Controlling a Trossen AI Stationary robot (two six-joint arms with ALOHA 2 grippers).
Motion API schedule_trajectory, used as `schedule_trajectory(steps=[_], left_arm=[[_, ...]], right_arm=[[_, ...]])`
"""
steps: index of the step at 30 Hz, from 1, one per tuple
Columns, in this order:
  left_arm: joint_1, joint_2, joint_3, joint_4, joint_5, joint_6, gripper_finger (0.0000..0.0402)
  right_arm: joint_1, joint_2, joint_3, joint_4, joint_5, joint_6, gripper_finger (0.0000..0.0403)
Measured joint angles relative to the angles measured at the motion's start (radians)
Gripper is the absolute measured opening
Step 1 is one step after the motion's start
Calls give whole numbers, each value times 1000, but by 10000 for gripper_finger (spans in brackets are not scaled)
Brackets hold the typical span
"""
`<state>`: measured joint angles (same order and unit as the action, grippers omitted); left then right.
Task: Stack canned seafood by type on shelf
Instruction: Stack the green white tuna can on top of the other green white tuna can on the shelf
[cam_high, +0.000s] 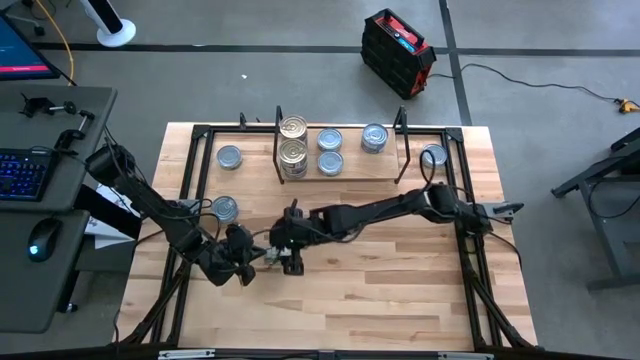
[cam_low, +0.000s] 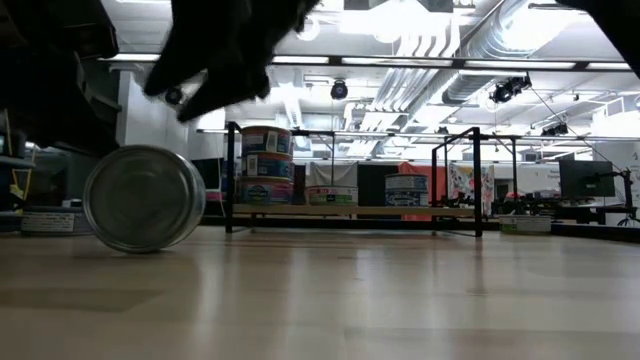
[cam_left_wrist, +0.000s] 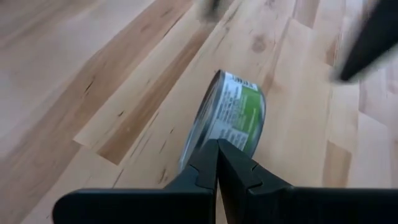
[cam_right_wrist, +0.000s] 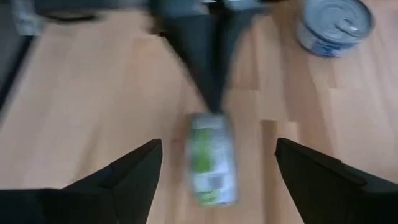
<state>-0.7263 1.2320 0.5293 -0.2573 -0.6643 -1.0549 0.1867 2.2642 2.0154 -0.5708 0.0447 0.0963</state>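
Now the green-label tin (cam_left_wrist: 231, 121) stands on its edge on the counter (cam_high: 400, 290), near the front-left. The right tool (cam_right_wrist: 214, 163) gapes above it, released; the left tool (cam_left_wrist: 217, 163) is clenched beside it. Steady it before regrasping, or it will likely roll.

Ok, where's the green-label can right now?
The green-label can stands on its edge on the table's front-left part, between the shut left claw and the open right claw, well short of the shelf.
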Motion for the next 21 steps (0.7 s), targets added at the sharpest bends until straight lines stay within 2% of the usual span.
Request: schedule_trajectory(steps=[4,12,21], left_arm=[[7,0,0,0,0,-1,0],[36,0,0,0,0,-1,0],[70,0,0,-2,0,2,0]], right_arm=[[-27,0,-64,57,-11,0,307],[-33,0,-143,128,-125,-26,307],[-22,31,-166,163,-92,-51,307]])
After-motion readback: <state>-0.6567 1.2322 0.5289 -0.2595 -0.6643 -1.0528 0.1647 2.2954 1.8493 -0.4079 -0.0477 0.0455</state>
